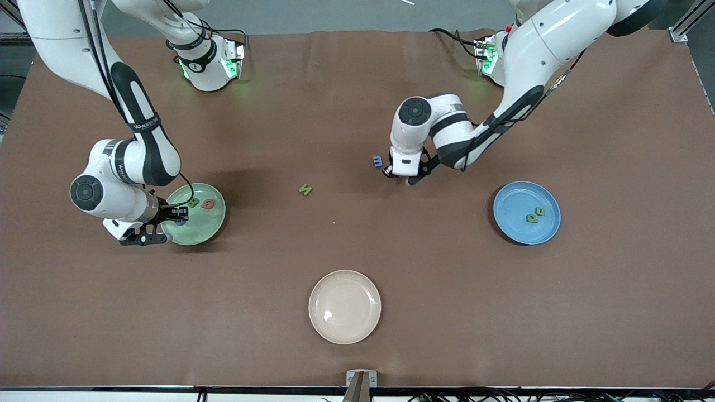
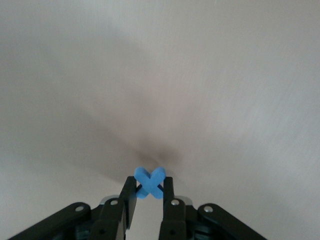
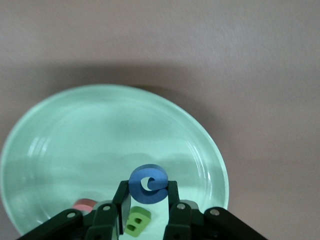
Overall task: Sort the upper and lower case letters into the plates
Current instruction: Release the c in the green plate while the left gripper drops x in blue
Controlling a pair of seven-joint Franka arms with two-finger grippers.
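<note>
One blue x (image 2: 150,182) between left claw (image 2: 149,192) fingers

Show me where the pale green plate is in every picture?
Front view: the pale green plate lies at the right arm's end of the table, under the right gripper.
Left wrist view: not in it.
Right wrist view: it fills the lower middle, under the fingers.
Shared landmark: the blue letter held by the right gripper, over the plate.

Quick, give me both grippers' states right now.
Left gripper: shut on the blue X letter, down at the table.
Right gripper: shut on the blue e letter, over the green plate.
</note>
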